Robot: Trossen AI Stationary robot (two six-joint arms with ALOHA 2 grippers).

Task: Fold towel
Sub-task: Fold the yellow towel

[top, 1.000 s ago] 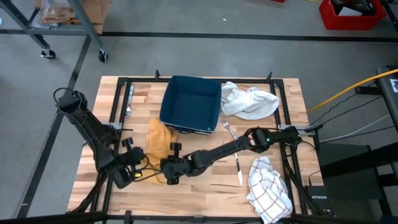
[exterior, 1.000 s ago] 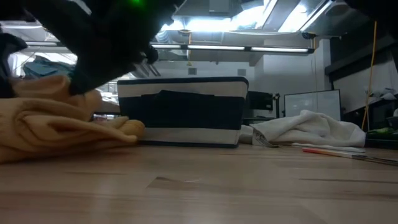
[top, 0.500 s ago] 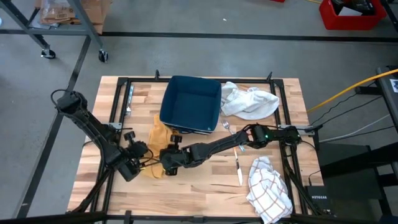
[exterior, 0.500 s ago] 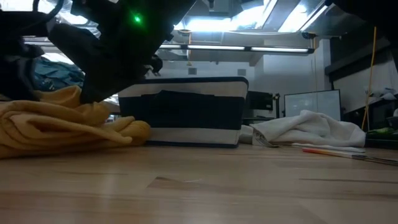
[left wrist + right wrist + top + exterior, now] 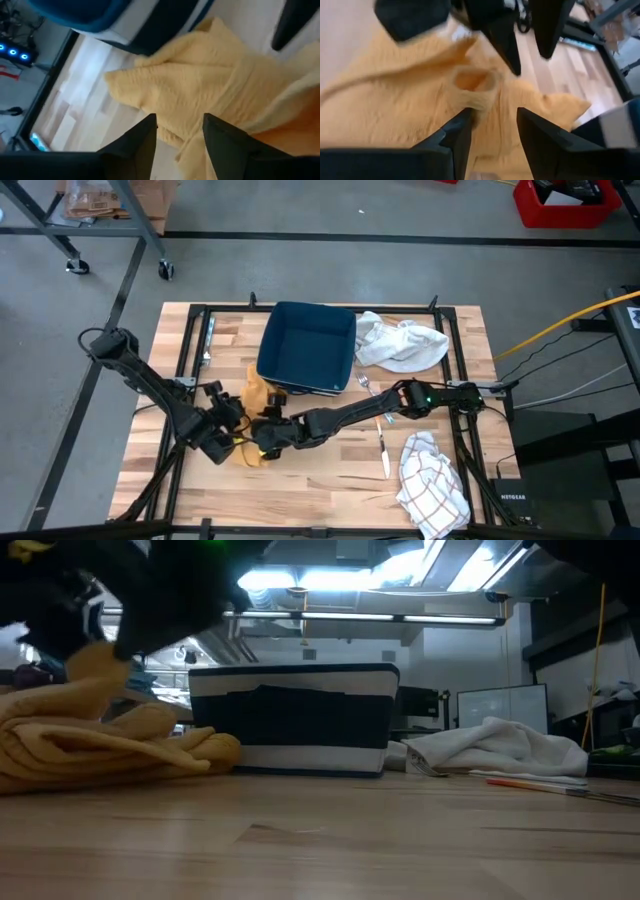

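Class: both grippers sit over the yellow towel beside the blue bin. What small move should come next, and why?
Probably lift both arms clear. The left gripper and right gripper stand open with nothing held, and the yellow towel lies bunched on the table beside the blue bin. Backing off would show how the fold lies before regrasping an edge.

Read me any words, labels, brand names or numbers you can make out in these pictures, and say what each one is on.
"NETGEAR": my best reading of small white lettering on the black box by the table's right near corner, too small to be sure.
Nothing else: the yellow towel and blue bin carry no readable text.
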